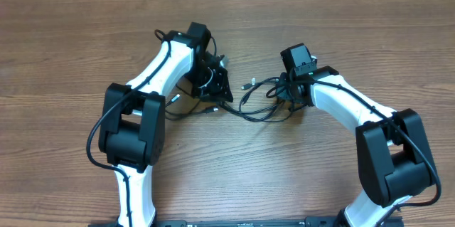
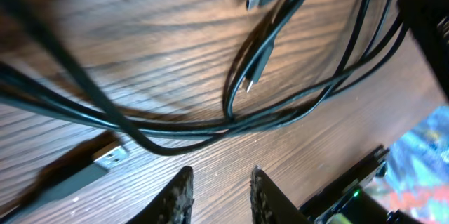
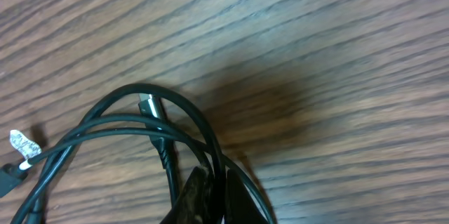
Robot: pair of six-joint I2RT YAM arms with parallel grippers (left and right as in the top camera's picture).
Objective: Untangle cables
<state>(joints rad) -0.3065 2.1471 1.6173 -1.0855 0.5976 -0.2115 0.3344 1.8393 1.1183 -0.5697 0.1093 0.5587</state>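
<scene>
The cables [image 1: 250, 115] are thin black cords lying tangled on the wood between my two arms. My left gripper [image 1: 219, 85] is over their middle. In the left wrist view the left gripper [image 2: 221, 175] is open, only bare wood between its fingers [image 2: 179, 194]. Cable strands [image 2: 210, 129] cross just ahead of the tips, with a flat silver plug [image 2: 106, 158] to the left and small plugs [image 2: 251, 82] beyond. My right gripper [image 1: 288, 92] is at the tangle's right end. In the right wrist view the right gripper [image 3: 214, 173] is shut on a black strand of the cable loops [image 3: 126, 122].
The wooden table [image 1: 64, 42] stretches all around the tangle. A small white tag [image 3: 21, 143] hangs on one cord at the left of the right wrist view. The thicker black wires of my arms [image 1: 96, 131] run along both arms near the front edge.
</scene>
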